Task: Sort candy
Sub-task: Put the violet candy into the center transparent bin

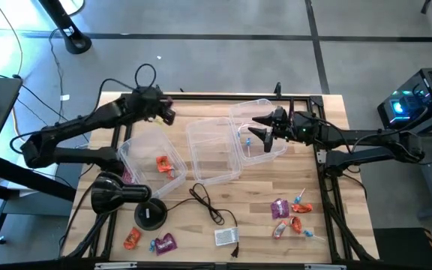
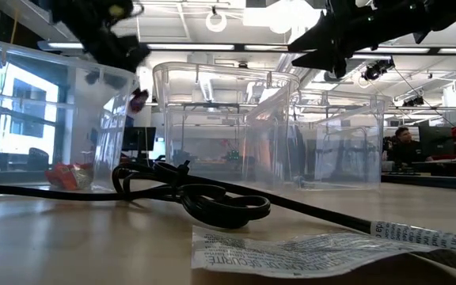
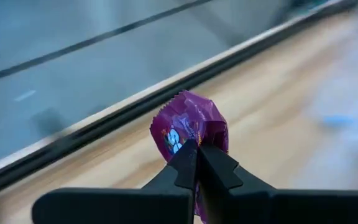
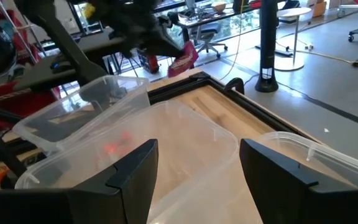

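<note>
A purple-wrapped candy point(image 3: 188, 121) is up in the air at the table's far left, with my left gripper point(image 3: 197, 152) shut on it, beyond the far rim of the left clear bin point(image 1: 137, 146). The same candy point(image 2: 138, 100) hangs below the fingers in the low view. That bin holds orange-red candy point(image 1: 163, 165). My right gripper point(image 1: 258, 127) hovers open over the right clear bin point(image 1: 265, 107), where a light blue candy point(image 1: 244, 141) lies. Loose candy lies on the table at the near right point(image 1: 289, 214) and near left point(image 1: 148, 241). My left gripper pinches the purple candy's wrapper at its lower part point(image 3: 194, 138) between the two fingertips. The fingers slant downward from the left. The candy is lifted clear of the table and the bins, most of it sticking out past the fingertips.
A middle clear bin point(image 1: 212, 150) stands between the other two. A small white printed label point(image 1: 226, 237) with a coiled black cable point(image 1: 205, 201) lies near the front edge. A black round lamp-like object point(image 1: 130, 199) sits at the near left. A black frame point(image 1: 223, 96) runs along the table's far edge.
</note>
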`<action>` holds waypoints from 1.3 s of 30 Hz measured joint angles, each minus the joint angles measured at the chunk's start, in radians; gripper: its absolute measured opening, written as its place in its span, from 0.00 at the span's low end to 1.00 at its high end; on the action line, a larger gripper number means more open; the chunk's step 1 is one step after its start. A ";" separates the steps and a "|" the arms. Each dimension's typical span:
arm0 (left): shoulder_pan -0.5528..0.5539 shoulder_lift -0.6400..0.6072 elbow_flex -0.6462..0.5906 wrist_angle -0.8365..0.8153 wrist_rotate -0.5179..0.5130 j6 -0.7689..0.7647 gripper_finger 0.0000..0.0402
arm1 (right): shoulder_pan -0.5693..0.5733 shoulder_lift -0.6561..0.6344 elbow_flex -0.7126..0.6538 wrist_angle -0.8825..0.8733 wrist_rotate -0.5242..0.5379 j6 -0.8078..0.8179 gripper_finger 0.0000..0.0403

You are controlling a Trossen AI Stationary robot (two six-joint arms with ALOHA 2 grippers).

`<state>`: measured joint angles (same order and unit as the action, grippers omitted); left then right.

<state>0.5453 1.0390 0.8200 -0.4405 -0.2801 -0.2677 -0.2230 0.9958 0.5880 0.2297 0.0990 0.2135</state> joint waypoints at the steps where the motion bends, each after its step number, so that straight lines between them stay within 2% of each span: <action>1: -0.035 -0.007 0.000 0.035 0.027 0.000 0.00 | 0.000 0.000 0.000 0.006 0.000 0.008 0.55; 3: -0.113 -0.006 0.000 0.109 0.063 0.000 0.00 | 0.000 0.000 0.000 0.016 0.000 0.020 0.55; 9: -0.326 0.075 0.000 0.302 0.070 0.033 0.00 | 0.000 0.000 0.000 0.022 0.000 0.041 0.55; 15: -0.435 0.235 0.000 0.510 0.061 0.116 0.03 | 0.000 0.000 0.000 0.022 0.000 0.059 0.55; 20: -0.464 0.334 0.002 0.612 0.058 0.183 0.16 | 0.000 0.000 0.000 0.022 0.000 0.078 0.55; 25: -0.471 0.337 0.029 0.619 0.059 0.177 0.35 | 0.000 0.000 0.000 0.022 0.000 0.077 0.55; 28: -0.479 0.307 0.060 0.528 0.132 0.128 0.45 | 0.000 0.000 0.000 0.022 0.000 0.078 0.55; 31: -0.503 0.247 0.115 0.333 0.243 0.047 0.53 | 0.000 0.000 0.000 0.019 0.000 0.078 0.55; 33: -0.535 0.199 0.139 0.197 0.281 -0.009 0.56 | 0.000 0.000 0.000 0.014 0.000 0.078 0.55; 36: -0.609 0.123 0.142 0.065 0.269 -0.080 0.57 | 0.000 0.000 0.000 0.007 0.000 0.077 0.55; 39: -0.687 0.062 0.142 -0.068 0.178 -0.165 0.57 | 0.000 0.000 0.000 -0.004 0.000 0.077 0.55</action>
<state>-0.1419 1.1011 0.9623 -0.5085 -0.1018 -0.4332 -0.2230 0.9958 0.5880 0.2253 0.0990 0.2909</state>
